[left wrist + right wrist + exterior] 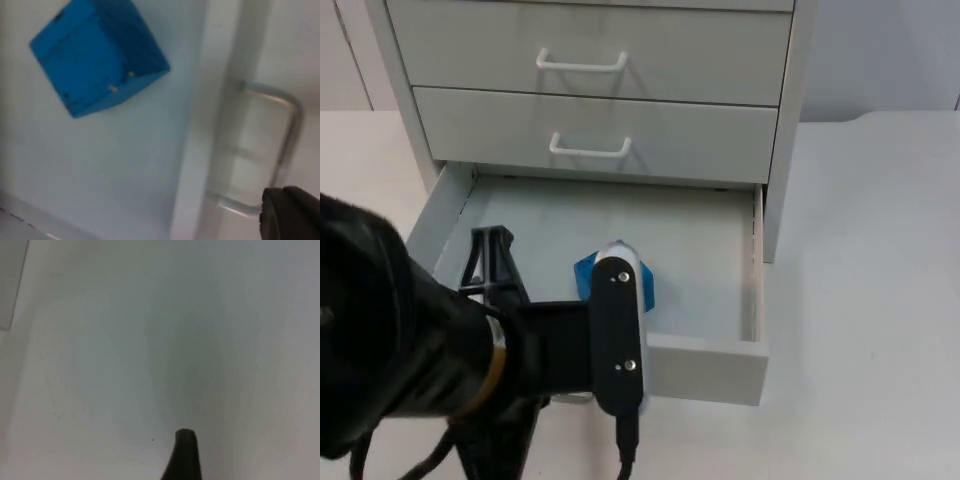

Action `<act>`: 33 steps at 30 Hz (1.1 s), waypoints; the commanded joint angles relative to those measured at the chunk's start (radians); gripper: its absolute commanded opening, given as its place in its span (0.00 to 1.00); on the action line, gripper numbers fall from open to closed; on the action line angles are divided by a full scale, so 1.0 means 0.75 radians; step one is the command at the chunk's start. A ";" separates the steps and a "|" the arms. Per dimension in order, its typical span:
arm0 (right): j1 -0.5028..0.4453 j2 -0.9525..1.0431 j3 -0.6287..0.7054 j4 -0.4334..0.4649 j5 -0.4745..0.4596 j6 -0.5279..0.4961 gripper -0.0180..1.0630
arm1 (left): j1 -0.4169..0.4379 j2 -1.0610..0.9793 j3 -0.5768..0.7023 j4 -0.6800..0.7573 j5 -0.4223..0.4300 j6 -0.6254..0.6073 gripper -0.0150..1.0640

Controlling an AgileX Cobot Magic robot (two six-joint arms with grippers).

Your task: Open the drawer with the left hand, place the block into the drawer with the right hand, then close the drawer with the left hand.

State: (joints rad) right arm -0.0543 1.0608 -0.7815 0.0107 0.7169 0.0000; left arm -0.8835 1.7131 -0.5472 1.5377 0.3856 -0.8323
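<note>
Your bottom drawer [605,250] of the white cabinet [590,60] stands pulled out, and the blue block [95,55] already lies on the drawer floor, near the front panel. So 2 of the 3 steps look done, and closing is what remains.

Your left gripper [560,400] hangs at the drawer's front panel, by its wire handle [280,150]; its fingers are pinched together. Your right gripper [184,460] waits over bare table [150,340], away from the drawer; you cannot tell from here whether its fingers are spread or pinched together.

The risk is in the push. If you press off-centre on the front panel, the drawer may skew and jam on its rails. A fingertip caught behind the handle could drag it open again.
</note>
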 commanded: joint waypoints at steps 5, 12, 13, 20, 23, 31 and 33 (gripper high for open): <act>-0.003 -0.009 0.007 0.000 -0.013 0.000 0.62 | -0.002 0.058 0.004 0.276 0.016 -0.327 0.01; -0.003 -0.009 0.007 0.000 -0.013 0.000 0.62 | 0.001 0.122 0.001 0.276 0.053 -0.327 0.01; -0.003 -0.009 0.007 0.000 -0.013 0.000 0.62 | 0.001 0.127 0.001 0.276 0.082 -0.327 0.01; -0.003 -0.009 0.007 0.000 -0.013 0.000 0.62 | 0.067 0.165 -0.036 0.276 0.044 -0.327 0.01; -0.003 -0.009 0.007 0.000 -0.013 0.000 0.62 | 0.095 0.166 -0.070 0.276 0.049 -0.327 0.01; -0.003 -0.009 0.007 0.000 -0.013 0.000 0.62 | 0.173 0.217 -0.182 0.276 -0.007 -0.290 0.01; -0.003 -0.009 0.007 0.000 -0.015 0.000 0.62 | 0.179 0.218 -0.220 0.276 -0.007 -0.262 0.01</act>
State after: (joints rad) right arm -0.0543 1.0608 -0.7815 0.0107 0.7151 0.0000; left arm -0.7543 1.8788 -0.6807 1.7389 0.3580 -1.0406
